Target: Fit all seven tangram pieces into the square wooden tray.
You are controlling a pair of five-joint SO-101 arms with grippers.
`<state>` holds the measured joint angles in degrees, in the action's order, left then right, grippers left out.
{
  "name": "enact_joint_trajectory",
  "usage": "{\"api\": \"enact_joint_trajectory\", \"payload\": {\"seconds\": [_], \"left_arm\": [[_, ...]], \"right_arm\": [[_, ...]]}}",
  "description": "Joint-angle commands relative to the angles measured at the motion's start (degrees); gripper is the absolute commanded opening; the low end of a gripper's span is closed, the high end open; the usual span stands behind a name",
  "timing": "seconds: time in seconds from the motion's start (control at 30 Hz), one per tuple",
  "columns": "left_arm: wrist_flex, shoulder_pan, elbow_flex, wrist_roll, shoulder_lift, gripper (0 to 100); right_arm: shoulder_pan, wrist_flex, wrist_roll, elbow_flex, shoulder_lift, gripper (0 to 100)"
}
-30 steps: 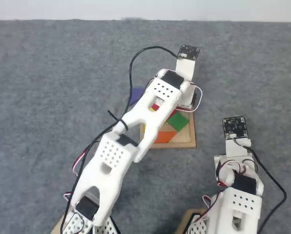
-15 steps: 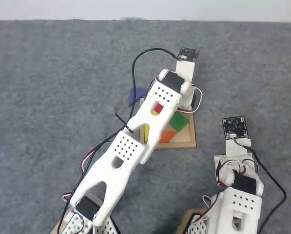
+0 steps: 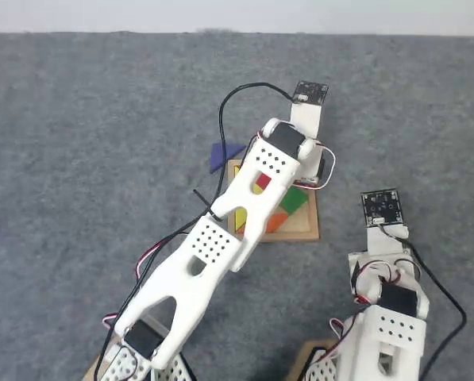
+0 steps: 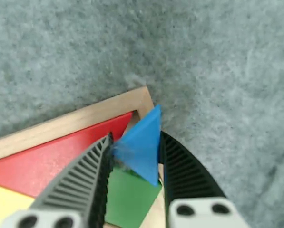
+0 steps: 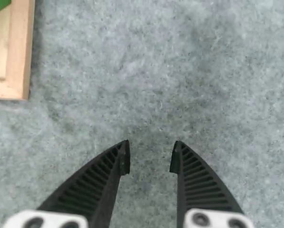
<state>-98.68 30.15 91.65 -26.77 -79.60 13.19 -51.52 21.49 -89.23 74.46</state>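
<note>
The left hand [image 4: 135, 138] is pinching a blue triangle [image 4: 142, 142] between its 2 fingers, one pressed on each side, so the piece lies roughly flat. It hangs over a corner of the square wooden tray [image 4: 84, 116], above the spot where the red piece [image 4: 51, 159] and the green piece [image 4: 127, 194] lie near the rim; whether it touches the tray floor cannot be told. A yellow piece [image 4: 4, 202] lies beside the red one.

In the high view the left arm [image 3: 205, 254] stretches from 7 o'clock across the tray [image 3: 300, 234] to its 1 o'clock corner. Green [image 3: 294, 198], orange [image 3: 278, 221] and yellow [image 3: 239, 216] pieces show inside the tray past the arm. A dark blue-purple piece [image 3: 223, 153] lies on the grey counter [image 3: 78, 159] at 10 o'clock of the tray, just beside its rim.

The right hand [image 5: 150, 159] is spread, with nothing between its fingers, over bare counter, the tray's corner [image 5: 18, 57] well apart from it. The right arm [image 3: 383, 317] stands at 4 o'clock of the tray.
</note>
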Motion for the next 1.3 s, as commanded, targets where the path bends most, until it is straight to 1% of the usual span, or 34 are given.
{"api": "enact_joint_trajectory", "payload": {"seconds": [0.0, 0.13, 0.4, 0.47, 0.57, 0.83, 0.9, 1.0, 1.07, 1.17, 1.27], "left_arm": [[-2.11, 0.18, 1.45, -0.88, 1.41, 10], [-2.11, 0.35, -3.03, -0.88, 3.25, 13], [-1.93, 0.0, -12.0, -2.11, 12.04, 14], [-1.93, -0.09, -13.49, -2.37, 13.45, 16], [-1.93, -0.53, -14.11, -3.08, 14.24, 19], [-1.67, -1.14, -13.76, -1.67, 14.86, 19], [-1.93, -2.64, -10.68, -0.79, 14.86, 19], [-2.02, -6.24, -3.56, 4.13, 14.95, 19], [-2.02, -10.2, 0.4, 7.56, 15.74, 17], [-1.85, -16.53, 0.84, 12.92, 16.62, 16], [-1.67, -21.54, -2.77, 18.02, 16.09, 16]], "right_arm": [[-0.66, 1.98, -0.7, 2.29, 1.01, 15.8], [-0.48, 2.68, -0.7, 2.2, 0.75, 15.8], [-0.57, 2.68, -0.7, 2.11, 0.75, 15.8], [-0.57, 2.68, -0.7, 2.11, 0.75, 15.8], [-0.66, 2.68, -0.7, 2.11, 0.75, 15.8], [-0.66, 2.68, -0.7, 2.11, 0.66, 15.8], [-0.75, 2.68, -0.7, 2.11, 0.66, 15.8], [-0.75, 2.68, -0.7, 2.11, 0.66, 15.8], [-0.75, 2.68, -0.7, 2.11, 0.66, 15.8], [-0.84, 2.68, -0.7, 2.11, 0.66, 15.8], [-0.92, 2.68, -0.7, 2.11, 0.75, 15.8]]}}
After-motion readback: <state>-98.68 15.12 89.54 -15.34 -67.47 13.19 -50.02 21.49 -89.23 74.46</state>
